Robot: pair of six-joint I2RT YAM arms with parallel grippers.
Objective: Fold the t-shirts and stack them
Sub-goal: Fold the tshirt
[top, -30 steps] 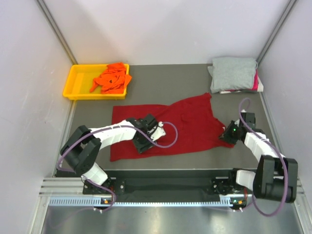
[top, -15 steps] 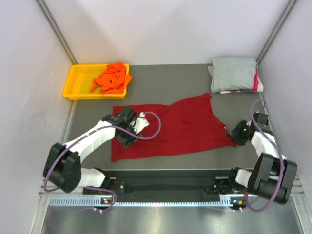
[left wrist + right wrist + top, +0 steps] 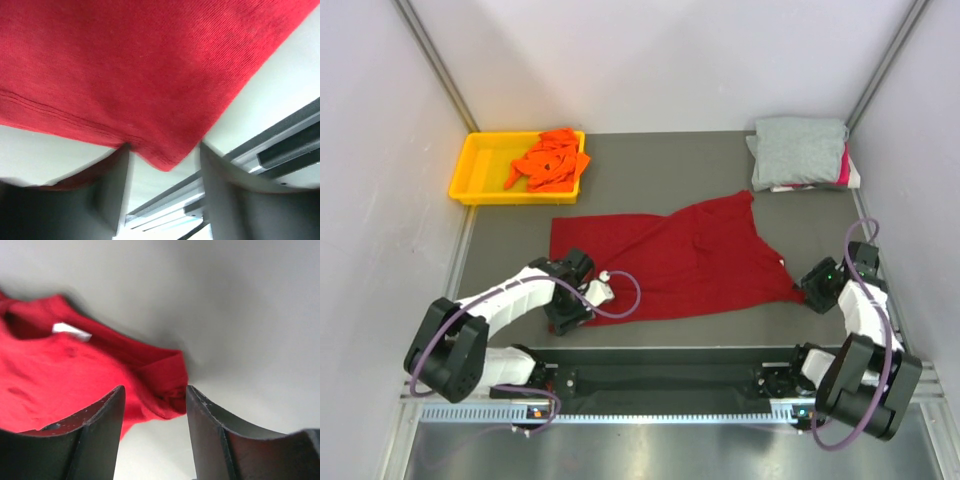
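Dark red t-shirt (image 3: 670, 265) lies spread flat mid-table, hem end toward my left arm; I judge this the start of the first fold, nothing gripped yet; left gripper (image 3: 164, 187) stands spread astride the near hem corner; right gripper (image 3: 155, 425), also spread, sits just short of a sleeve tip; next both must pinch, then lift together; bare table (image 3: 670, 175) beyond gives room; yellow tray (image 3: 470, 172) with the orange shirt (image 3: 548, 160) and the grey shirt (image 3: 798, 150) sit well apart.
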